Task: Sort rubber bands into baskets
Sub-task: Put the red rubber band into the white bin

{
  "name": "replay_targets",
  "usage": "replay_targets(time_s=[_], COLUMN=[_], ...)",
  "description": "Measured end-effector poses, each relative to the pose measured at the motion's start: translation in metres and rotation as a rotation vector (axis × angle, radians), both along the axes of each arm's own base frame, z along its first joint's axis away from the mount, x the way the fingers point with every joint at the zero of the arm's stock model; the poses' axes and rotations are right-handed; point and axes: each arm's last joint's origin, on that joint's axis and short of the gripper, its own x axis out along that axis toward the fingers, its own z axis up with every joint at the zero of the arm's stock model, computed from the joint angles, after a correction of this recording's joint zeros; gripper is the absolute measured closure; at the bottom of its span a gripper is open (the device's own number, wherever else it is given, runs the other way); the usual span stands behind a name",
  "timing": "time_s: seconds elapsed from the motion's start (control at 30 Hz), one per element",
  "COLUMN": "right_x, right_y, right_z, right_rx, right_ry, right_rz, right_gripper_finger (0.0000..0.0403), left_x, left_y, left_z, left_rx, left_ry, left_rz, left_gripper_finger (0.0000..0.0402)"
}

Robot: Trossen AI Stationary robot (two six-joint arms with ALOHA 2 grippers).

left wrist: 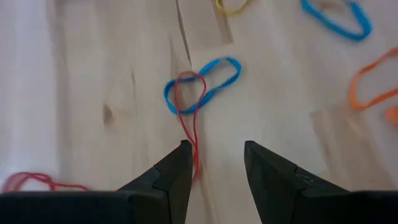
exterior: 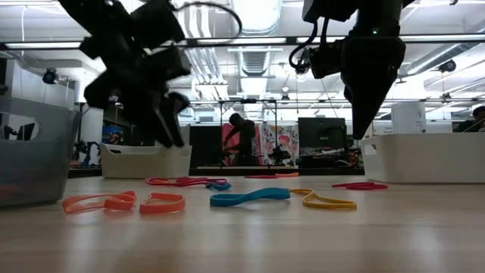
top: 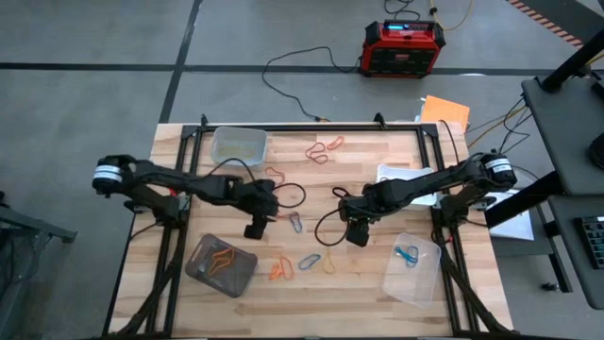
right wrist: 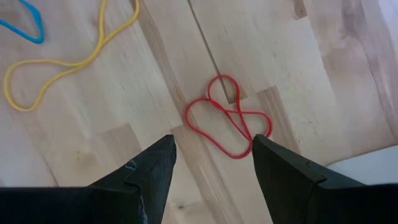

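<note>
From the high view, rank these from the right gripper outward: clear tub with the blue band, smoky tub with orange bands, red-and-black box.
From the right gripper:
1. Clear tub, just beside it toward the table's near right corner.
2. Smoky tub, across on the left side.
3. Red-and-black box, on the floor beyond the table.

You looked straight down on the table (top: 377, 283) from overhead and level across it from tabletop height; both wrist cameras faced its wood closely.

Red band (right wrist: 227, 121) (twisted), blue band (left wrist: 202, 84), yellow band (right wrist: 68, 56).
</note>
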Motion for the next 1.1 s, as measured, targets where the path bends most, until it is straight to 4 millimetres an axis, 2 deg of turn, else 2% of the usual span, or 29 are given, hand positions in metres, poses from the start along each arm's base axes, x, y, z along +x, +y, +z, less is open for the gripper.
replay_targets(time_s=[0.33,0.67,0.77,0.93,1.1], right_x=[0.0,0.001,0.001,0.003,0.01], right_y=[0.0,0.0,0.0,0.0,0.0], right_z=[0.0,0.0,0.001,0.001,0.003], right_rx=[-0.003,-0.005,-0.018,-0.023,-0.048], right_ry=[0.0,-0.009,-0.011,-0.039,-0.109], right_rz=[0.011,0.013,0.011,0.018,0.053], right_gripper_finger=[0.0197,0.0197,0.0197,0.0197,0.0197], left_x=[0.018,0.025,0.026,0.026,0.025], left_y=[0.005,0.02,0.021,0.021,0.021], left_z=[-0.032,-0.06,-0.063,-0.063,-0.054], left_rx=[-0.026,-0.037,-0.03,-0.013,-0.004], left_ry=[0.025,0.08,0.087,0.081,0.054], left_rz=[-0.028,0.025,0.025,0.012,-0.021], left_gripper_finger=[0.0273,0.0302,0.0324,0.0391,0.04])
